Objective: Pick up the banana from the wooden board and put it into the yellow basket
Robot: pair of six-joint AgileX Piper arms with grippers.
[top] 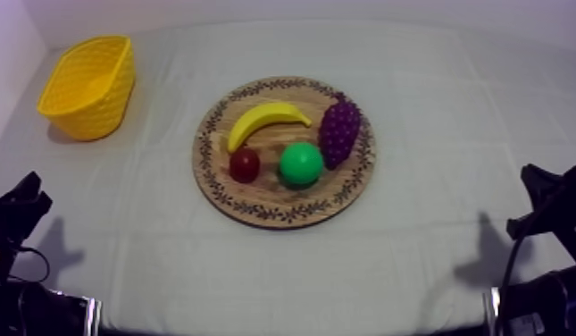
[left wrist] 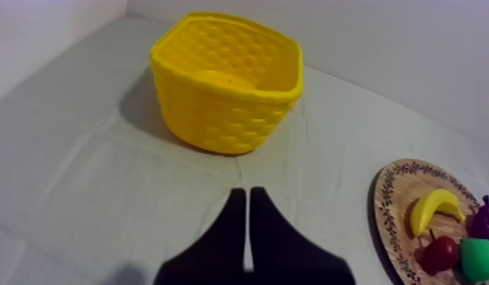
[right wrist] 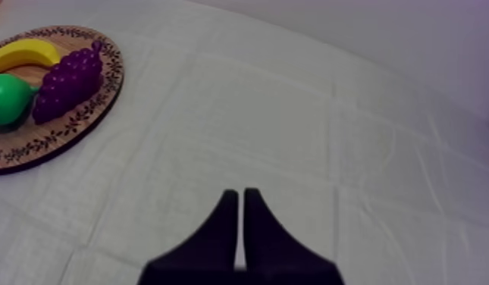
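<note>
Both arms sit low at their own sides of the table, and nothing has been picked up yet. The left claw (left wrist: pixel 247 194) is clenched on nothing, its two black fingers pressed into a narrow wedge. The right claw (right wrist: pixel 239 194) looks the same.

The yellow basket (left wrist: pixel 217 114) stands straight ahead of the left claw, and the wooden board (left wrist: pixel 385 220) lies off to that claw's right, so I'd judge the left arm the natural one for the reach. The banana (top: pixel 266 121) rests on the far part of the board. The small red fruit (top: pixel 245 164) is just beside one end, the pear (top: pixel 301 163) is close by, and the grapes (top: pixel 339 130) are near the other end.

To do this well, the claw should open first. It should then come down over the banana's middle, where there seems most room, with its fingers across the curve. The small red fruit looks easy to nudge, so the descent wants care.
</note>
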